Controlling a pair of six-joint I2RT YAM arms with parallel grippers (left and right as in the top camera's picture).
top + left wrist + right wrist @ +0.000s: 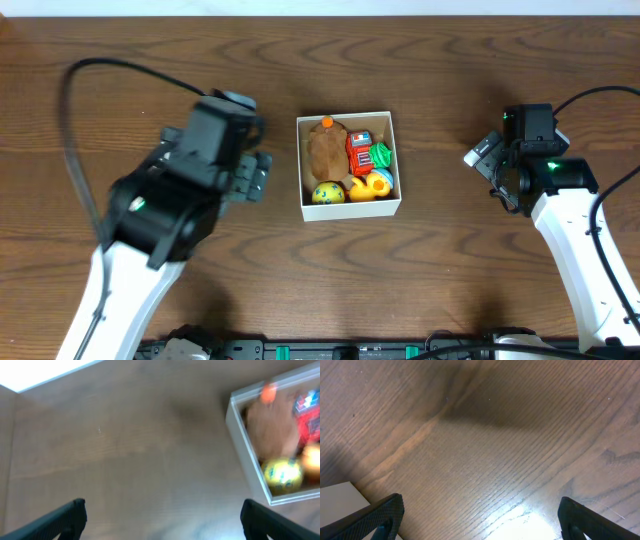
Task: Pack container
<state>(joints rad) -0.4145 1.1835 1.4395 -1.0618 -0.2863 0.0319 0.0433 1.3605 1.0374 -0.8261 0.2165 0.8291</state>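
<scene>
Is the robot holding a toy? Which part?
Nothing is held. The left gripper and right gripper both hang open over the brown wooden table, apart from the small white cardboard box.

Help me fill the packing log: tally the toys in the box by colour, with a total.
Brown toy: 1
Red toy: 1
Green toy: 1
Yellow: 2, spotted ball and yellow-orange toy
Total: 5 in the container; the yellow-orange one might be two.

White container (349,209), brown plush (325,153), red block (359,153), yellow ball (327,193).
</scene>
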